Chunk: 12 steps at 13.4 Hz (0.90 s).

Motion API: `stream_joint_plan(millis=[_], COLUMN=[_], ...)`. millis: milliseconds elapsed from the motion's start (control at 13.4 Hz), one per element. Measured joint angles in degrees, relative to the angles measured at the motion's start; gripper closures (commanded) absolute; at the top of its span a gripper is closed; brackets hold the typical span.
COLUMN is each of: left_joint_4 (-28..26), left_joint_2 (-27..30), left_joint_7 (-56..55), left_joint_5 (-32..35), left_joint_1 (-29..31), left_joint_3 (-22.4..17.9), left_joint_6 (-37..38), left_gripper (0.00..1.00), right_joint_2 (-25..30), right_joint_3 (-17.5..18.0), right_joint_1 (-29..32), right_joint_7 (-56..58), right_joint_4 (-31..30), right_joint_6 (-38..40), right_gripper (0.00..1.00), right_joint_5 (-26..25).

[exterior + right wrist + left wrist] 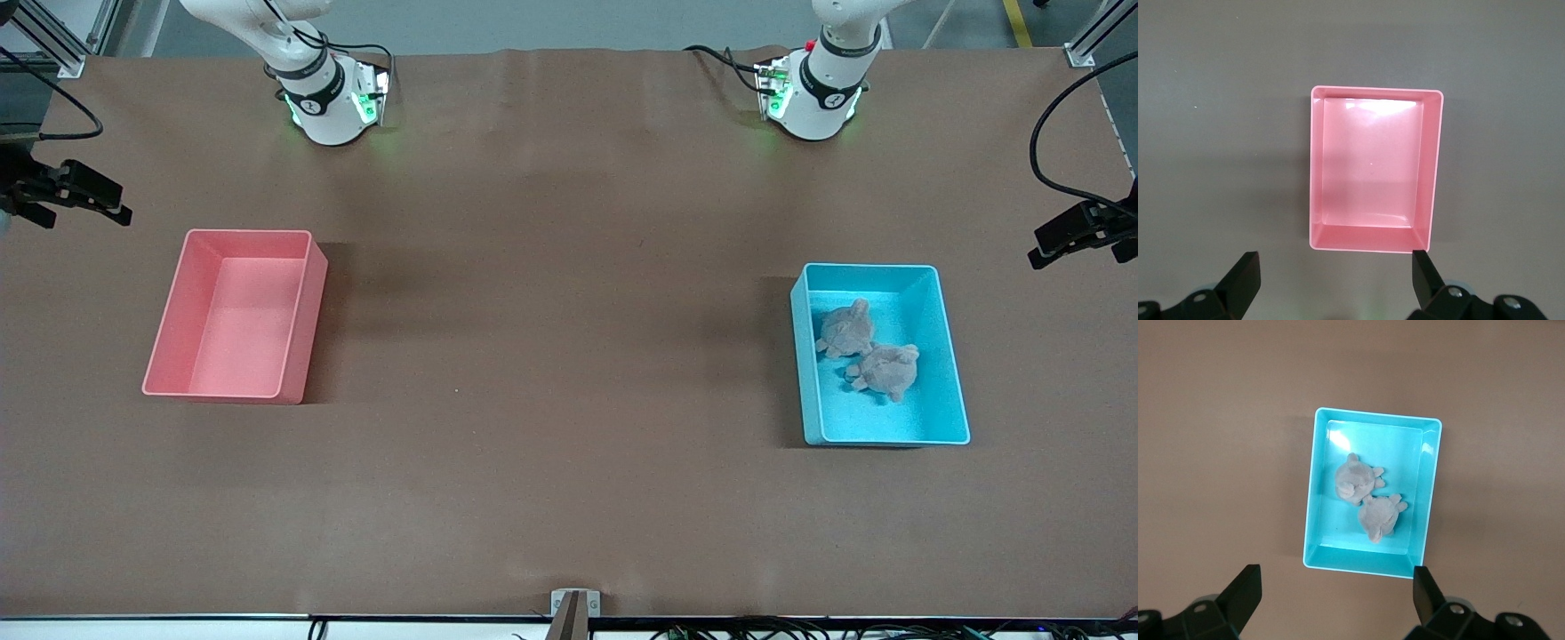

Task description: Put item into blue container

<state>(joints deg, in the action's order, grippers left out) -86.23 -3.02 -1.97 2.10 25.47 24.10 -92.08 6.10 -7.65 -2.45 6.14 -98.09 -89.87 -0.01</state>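
blue container [951, 373] holds two plush toys [867, 351] — both end effectors [1337, 597] [1335, 277] released, cut off.

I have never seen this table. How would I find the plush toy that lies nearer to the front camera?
Find the blue container at the left arm's end of the brown table; the pink bin sits at the other end. Inside it lie two grey plush toys, touching. The one you want lies nearer to the front camera than the other plush toy.

I see a brown table [551, 356] carrying the blue container [951, 373] toward the left arm's end and a pink bin [302, 329] toward the right arm's end.
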Motion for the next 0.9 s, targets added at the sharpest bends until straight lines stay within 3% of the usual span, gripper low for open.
stream_joint_plan(millis=[149,374,523,897], left_joint_4=[0.11,0.25,0.32,0.38], left_joint_2=[-0.02,-0.04,-0.03,-0.03], left_joint_7=[-0.17,-0.27,-0.27,-0.27], left_joint_5=[-0.01,-0.82,-2.21,-2.37], left_joint_1=[-4.93,-20.83,-26.9,-28.06], left_joint_3=[-4.08,-19.93,-26.59,-28.36], left_joint_6=[-0.03,-0.06,-0.06,-0.06], left_gripper=[0.0,0.0,0.0,0.0], right_joint_2=[0.02,0.03,0.03,0.03], right_joint_3=[-0.08,-0.27,-0.29,-0.32], right_joint_1=[0.01,0.05,0.06,0.07], right_joint_7=[0.0,0.0,-0.01,-0.01], right_joint_4=[0.0,0.0,0.0,0.0], right_joint_6=[0.0,0.0,0.0,0.0], right_gripper=[0.0,0.0,0.0,0.0], right_joint_5=[-0.01,-0.02,-0.02,-0.02])
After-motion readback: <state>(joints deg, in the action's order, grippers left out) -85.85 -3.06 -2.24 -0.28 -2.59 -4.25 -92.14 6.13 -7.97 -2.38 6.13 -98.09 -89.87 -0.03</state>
